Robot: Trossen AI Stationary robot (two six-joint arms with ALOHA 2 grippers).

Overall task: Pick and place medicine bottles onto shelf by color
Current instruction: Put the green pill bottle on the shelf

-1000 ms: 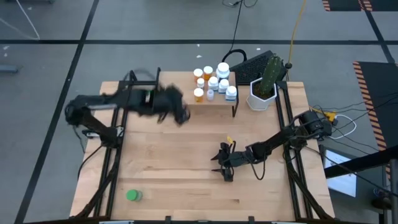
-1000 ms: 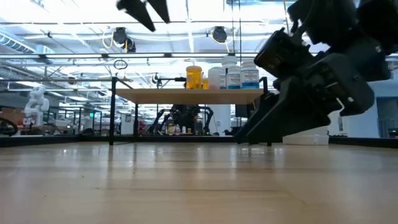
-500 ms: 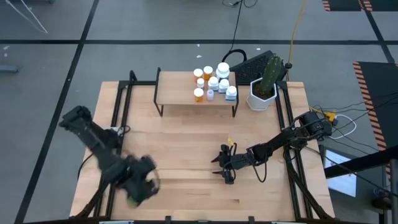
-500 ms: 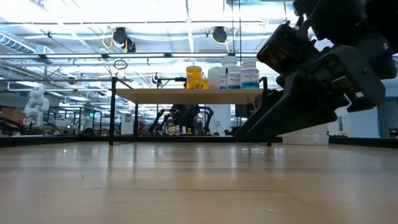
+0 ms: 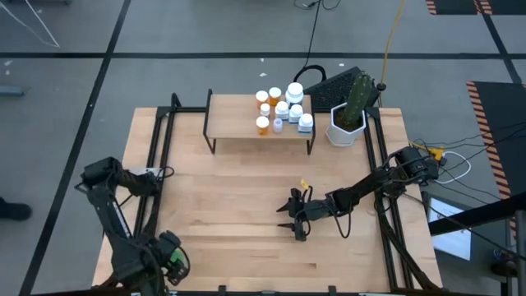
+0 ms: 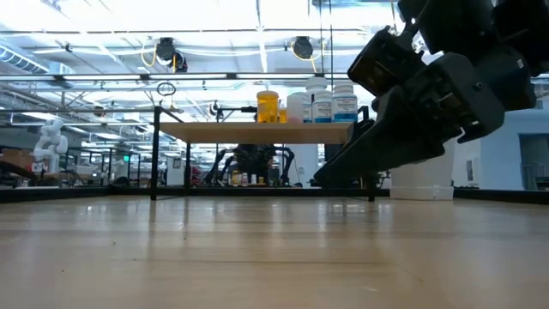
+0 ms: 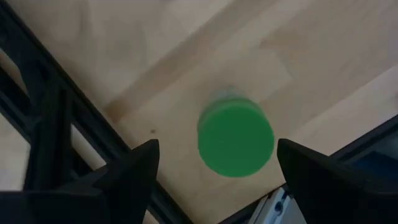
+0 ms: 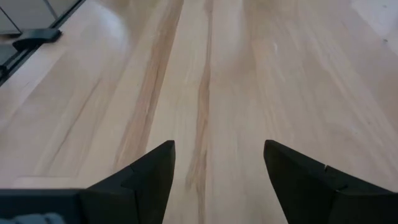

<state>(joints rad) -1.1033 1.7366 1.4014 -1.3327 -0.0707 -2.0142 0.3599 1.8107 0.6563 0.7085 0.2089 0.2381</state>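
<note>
A green-capped bottle (image 7: 235,138) stands upright on the table near its near-left corner (image 5: 176,261). My left gripper (image 7: 217,146) hangs over it, pointing down, open, one finger on either side of the cap and clear of it. My right gripper (image 5: 282,217) lies low over the middle of the table, open, holding nothing (image 8: 217,146). The shelf (image 5: 238,123) stands at the far edge on thin black legs. Several white and orange bottles (image 5: 283,107) stand on its right half, and they also show in the low view (image 6: 309,105).
A white hexagonal pot with a cactus (image 5: 346,123) stands right of the shelf, with a dark keyboard (image 5: 333,80) behind it. Black frame rails (image 5: 156,164) run along the table's left and right sides. Bare wood (image 5: 238,189) lies between the shelf and the grippers.
My left arm has swung fast from beside the shelf's left end toward the table's near-left corner. It has come down over the green bottle, fingers pointing down. The bottle has stayed where it was.
</note>
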